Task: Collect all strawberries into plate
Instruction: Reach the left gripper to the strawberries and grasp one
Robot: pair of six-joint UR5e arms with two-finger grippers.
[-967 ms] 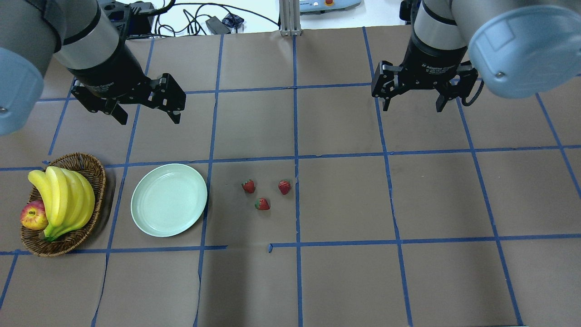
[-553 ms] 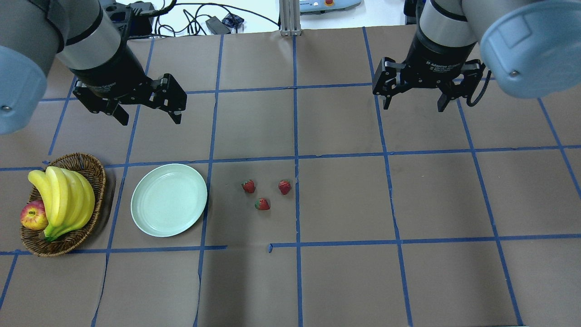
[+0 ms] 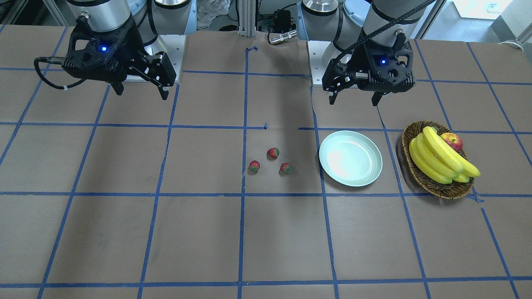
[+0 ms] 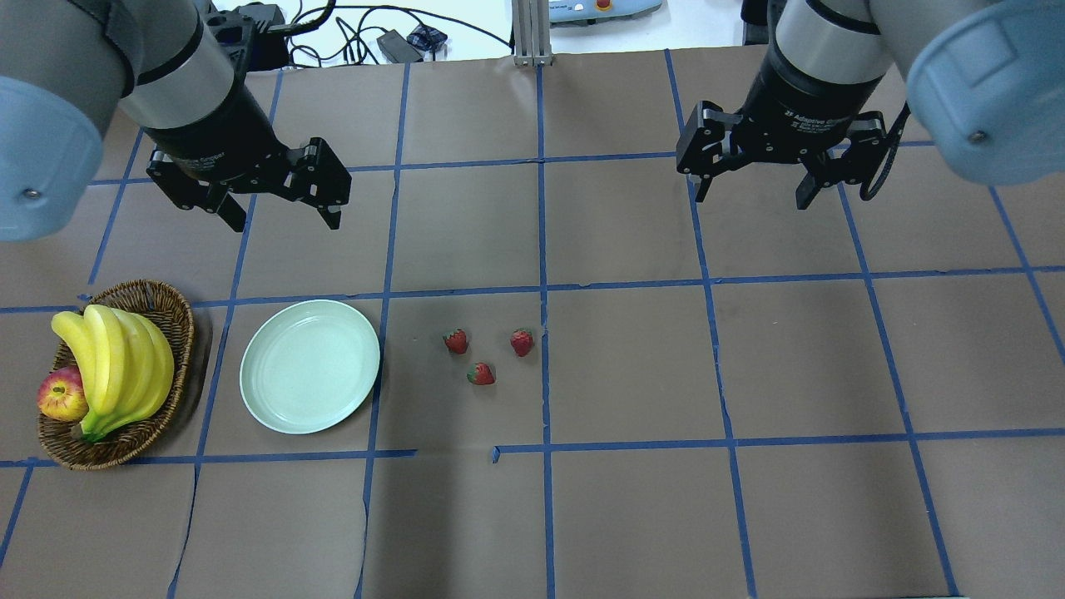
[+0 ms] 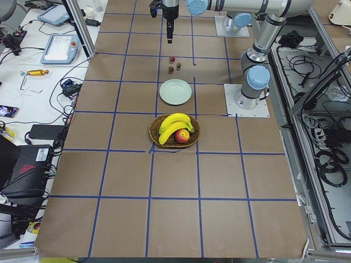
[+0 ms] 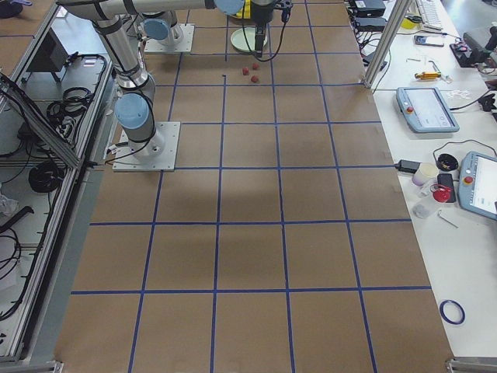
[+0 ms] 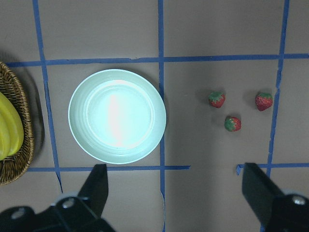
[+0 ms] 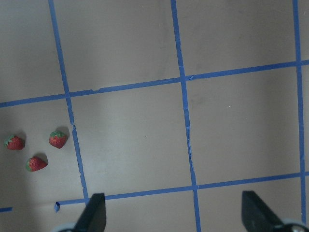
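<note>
Nothing collected yet. All three strawberries (image 4: pixel 481 373) sit loose on the bench (image 4: pixel 632 499) in a small triangle, near the plate (image 4: pixel 309 366) but not touching it, and the plate is bare.

The left end effector (image 4: pixel 284 218) hangs up above the bench behind the plate, fingers spread wide and holding nothing. The right end effector (image 4: pixel 752 198) is the same, spread and empty, well apart on the other side.

Both point straight down, which I'd guess is for the wrist cameras. The left one gets the plate and all three berries in one shot, while the right one only catches the berries at its edge.

So to me the left arm looks better placed to start, with berries and plate both on its side.

The wicker basket (image 4: pixel 170 308) with bananas (image 4: pixel 116 366) and an apple (image 4: pixel 61 393) sits on the plate's far side, and I'd treat it as a distractor.

The berries are tiny, so those wide fingers would have to shut a long way right down at the paper. They could easily roll or get nudged.
</note>
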